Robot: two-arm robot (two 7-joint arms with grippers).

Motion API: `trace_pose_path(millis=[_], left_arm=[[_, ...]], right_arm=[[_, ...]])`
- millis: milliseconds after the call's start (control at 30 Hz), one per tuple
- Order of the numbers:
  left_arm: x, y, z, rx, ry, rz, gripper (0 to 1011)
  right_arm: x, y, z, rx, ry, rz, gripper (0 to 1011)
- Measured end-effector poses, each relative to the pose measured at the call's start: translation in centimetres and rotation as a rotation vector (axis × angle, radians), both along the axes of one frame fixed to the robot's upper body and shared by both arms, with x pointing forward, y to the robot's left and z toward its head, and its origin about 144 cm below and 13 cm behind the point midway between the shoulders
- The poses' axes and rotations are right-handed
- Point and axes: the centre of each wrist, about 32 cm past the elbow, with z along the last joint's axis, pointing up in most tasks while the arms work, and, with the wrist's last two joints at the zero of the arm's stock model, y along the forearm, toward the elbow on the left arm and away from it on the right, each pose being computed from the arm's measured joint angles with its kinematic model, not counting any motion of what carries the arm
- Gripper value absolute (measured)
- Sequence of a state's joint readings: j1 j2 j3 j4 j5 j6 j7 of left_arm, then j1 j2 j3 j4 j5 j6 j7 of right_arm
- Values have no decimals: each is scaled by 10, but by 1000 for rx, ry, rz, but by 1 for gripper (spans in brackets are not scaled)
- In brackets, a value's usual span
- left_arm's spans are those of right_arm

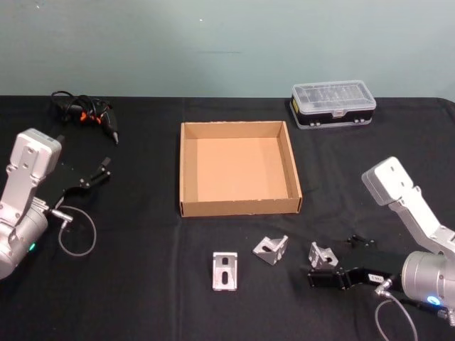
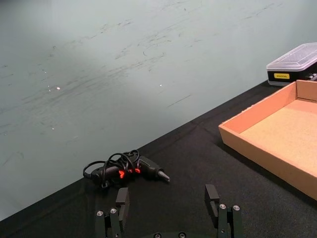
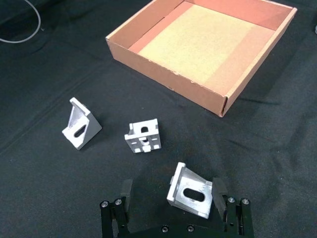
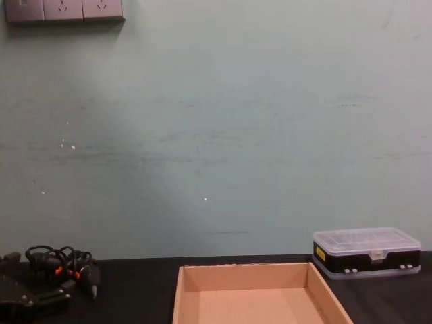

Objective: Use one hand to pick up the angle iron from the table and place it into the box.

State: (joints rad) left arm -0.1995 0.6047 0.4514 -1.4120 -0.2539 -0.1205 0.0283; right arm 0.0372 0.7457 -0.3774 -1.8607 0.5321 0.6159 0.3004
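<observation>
Head view, lower right: the rightmost angle iron [image 1: 320, 254] lies on the bench [image 1: 142, 284] below the box [image 1: 238, 207], with the right claw [image 3: 172, 188] spread astride it. It looks like stiff, slick metal, likely light; pinch its flat sides. Left claw [image 2: 167, 193] idles spread, far left.

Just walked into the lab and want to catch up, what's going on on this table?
The right gripper, open, straddles the rightmost angle iron on the table, not yet gripping it. Two more angle irons lie nearby, in front of the empty box. The left gripper sits open at the table's left side.
</observation>
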Motion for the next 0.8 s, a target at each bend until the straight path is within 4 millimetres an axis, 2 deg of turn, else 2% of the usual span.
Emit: trace_pose_path(millis=[133,233,433,800], left_arm=[[0,0,0,0,0,0,1000],[0,0,0,0,0,0,1000],[0,0,0,0,0,0,1000],[0,0,0,0,0,0,1000]], right_arm=[[0,1,-2,2,0,2,1003],[0,1,-3,2,-2,4,964],[0,3,-5,-6,-6,2,825],[-2,3,-9,-11,-5,0,452]])
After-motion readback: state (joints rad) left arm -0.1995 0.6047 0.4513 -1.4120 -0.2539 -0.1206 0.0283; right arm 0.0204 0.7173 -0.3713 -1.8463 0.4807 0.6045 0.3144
